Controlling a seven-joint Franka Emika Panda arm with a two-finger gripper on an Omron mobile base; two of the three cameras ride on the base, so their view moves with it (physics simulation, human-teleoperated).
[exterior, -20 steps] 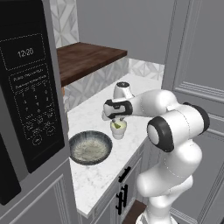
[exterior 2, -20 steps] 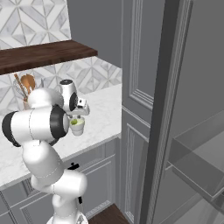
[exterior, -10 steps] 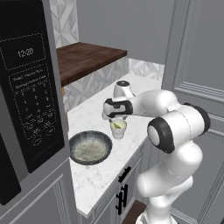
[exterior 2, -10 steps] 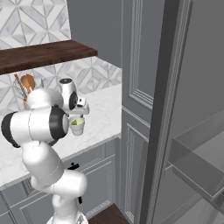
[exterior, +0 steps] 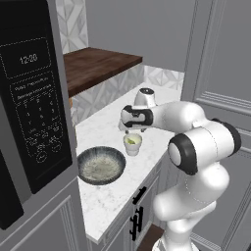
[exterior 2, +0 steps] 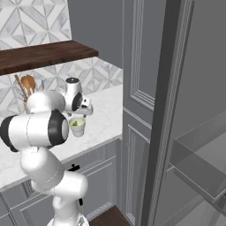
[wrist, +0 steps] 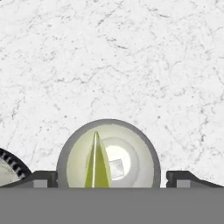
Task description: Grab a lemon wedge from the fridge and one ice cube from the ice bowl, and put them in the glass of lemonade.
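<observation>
The glass of lemonade (exterior: 132, 143) (exterior 2: 77, 127) stands on the white marble counter near its front edge. From above, the glass (wrist: 144, 148) holds a yellow-green lemon wedge (wrist: 97, 162) and a small pale ice cube (wrist: 116, 169). My gripper (exterior: 131, 130) (exterior 2: 83, 112) (wrist: 109, 179) hangs just above the glass, pointing down, open, with nothing between its fingertips (wrist: 41, 178). The ice bowl (exterior: 101, 165) sits to the left of the glass, and its rim (wrist: 9, 165) shows at the hand view's left edge. The fridge (exterior 2: 170, 110) stands open on the right, with a pale shelf (exterior 2: 198, 165) inside.
A black microwave (exterior: 29, 103) fills the left side, close to the bowl. A dark wooden shelf (exterior: 100, 63) (exterior 2: 44, 54) runs above the counter. A holder of wooden spoons (exterior 2: 24, 86) stands at the back wall. Grey panelled cabinets (exterior: 220, 63) rise on the right.
The jaws have gone from partly closed to wide open over the glass. The hand has risen slightly; glass and bowl have not moved.
</observation>
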